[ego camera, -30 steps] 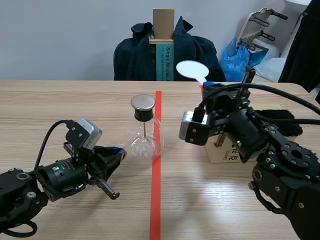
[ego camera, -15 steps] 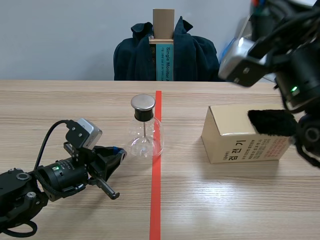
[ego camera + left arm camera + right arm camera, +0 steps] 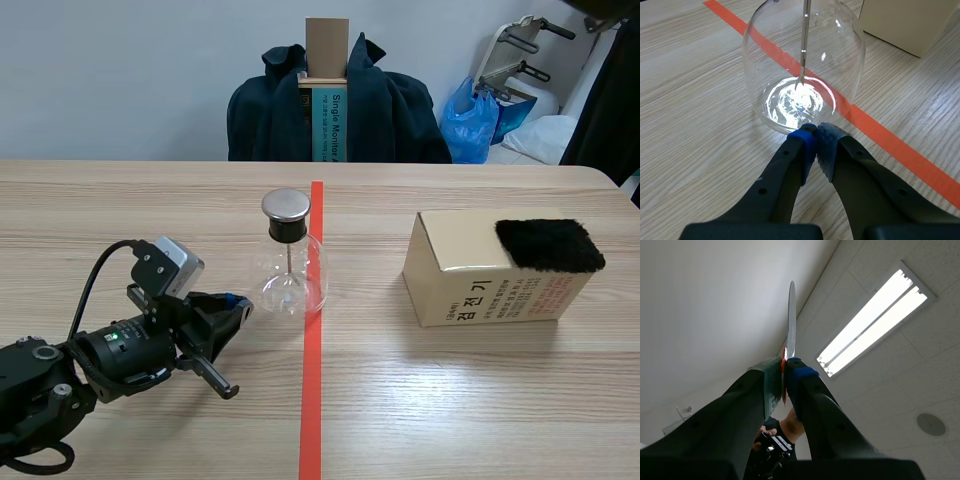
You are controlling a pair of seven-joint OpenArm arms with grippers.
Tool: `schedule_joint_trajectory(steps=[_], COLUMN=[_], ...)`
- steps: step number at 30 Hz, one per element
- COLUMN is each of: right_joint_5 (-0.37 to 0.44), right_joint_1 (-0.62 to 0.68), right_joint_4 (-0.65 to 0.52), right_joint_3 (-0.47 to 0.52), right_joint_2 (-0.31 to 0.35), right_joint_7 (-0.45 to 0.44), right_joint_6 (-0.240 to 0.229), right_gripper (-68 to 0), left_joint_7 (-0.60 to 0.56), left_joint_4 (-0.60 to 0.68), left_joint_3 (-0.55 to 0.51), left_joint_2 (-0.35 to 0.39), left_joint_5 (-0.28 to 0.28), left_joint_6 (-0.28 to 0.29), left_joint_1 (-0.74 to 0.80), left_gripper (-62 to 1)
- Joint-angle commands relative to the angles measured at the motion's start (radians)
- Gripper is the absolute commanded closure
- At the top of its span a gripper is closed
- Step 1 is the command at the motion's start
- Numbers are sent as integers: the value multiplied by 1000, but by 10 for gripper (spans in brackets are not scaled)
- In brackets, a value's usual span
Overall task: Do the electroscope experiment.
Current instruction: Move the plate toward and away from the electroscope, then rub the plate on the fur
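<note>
The electroscope [image 3: 290,262], a glass flask with a metal cap and rod, is seen standing on the desk [image 3: 150,210] against the orange-red tape line. The left jaws are closed on nothing, and their tips are laid low just beside the flask's base. A tan box [image 3: 470,275] printed "검전기" in black is set well to the right of the line, with a black fur patch [image 3: 548,245] on top. The right jaws are pointed at the ceiling and clamped on a thin white paddle [image 3: 791,310], seen edge-on. "Single Monitor" can be read on a teal spine [image 3: 337,122] behind the desk.
</note>
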State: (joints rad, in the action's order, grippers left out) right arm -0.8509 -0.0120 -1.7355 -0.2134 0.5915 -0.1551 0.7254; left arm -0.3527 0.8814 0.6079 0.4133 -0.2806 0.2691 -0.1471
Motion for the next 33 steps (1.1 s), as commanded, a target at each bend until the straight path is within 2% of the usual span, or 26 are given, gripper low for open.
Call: schedule_joint_trajectory(steps=[1,5,11,15,18,20,23,24,26,33], right_joint_5=[7,1,-13,-8,-8,-9,-19,-24,-44,-87], right_joint_1=[6,89,336,488,531,529,496,480,443,330], right_joint_4=[-9,-9,1,62,152,228,342,376,438,557], right_joint_3=[19,46,138,171,170,167,167,167,167,166], right_joint_2=[3,4,4,3,-7,-27,-64,-77,-105,-167], right_joint_7=[3,3,-19,-65,-100,-120,-144,-148,-151,-185], right_joint_6=[58,58,58,58,58,58,58,58,58,58], right_gripper=[-8,-8,-8,-9,-9,-9,-9,-9,-9,-9], left_joint_7=[-18,-18,-17,-16,-16,-18,-18,-18,-26,-25], left_joint_4=[23,23,23,26,56,102,207,247,332,628], left_joint_3=[-12,-12,-12,-13,-16,-16,-29,-42,-79,-249], left_joint_2=[0,0,2,29,71,111,177,200,244,369], left_joint_5=[-7,-7,-6,-6,-6,-6,-6,-7,-14,-14], left_joint_6=[3,3,3,6,9,14,14,14,13,18], left_joint_1=[-8,-8,-8,-7,3,23,80,106,171,454], left_gripper=[-32,-32,-32,-32,-43,-153,-388,-441,-497,-609])
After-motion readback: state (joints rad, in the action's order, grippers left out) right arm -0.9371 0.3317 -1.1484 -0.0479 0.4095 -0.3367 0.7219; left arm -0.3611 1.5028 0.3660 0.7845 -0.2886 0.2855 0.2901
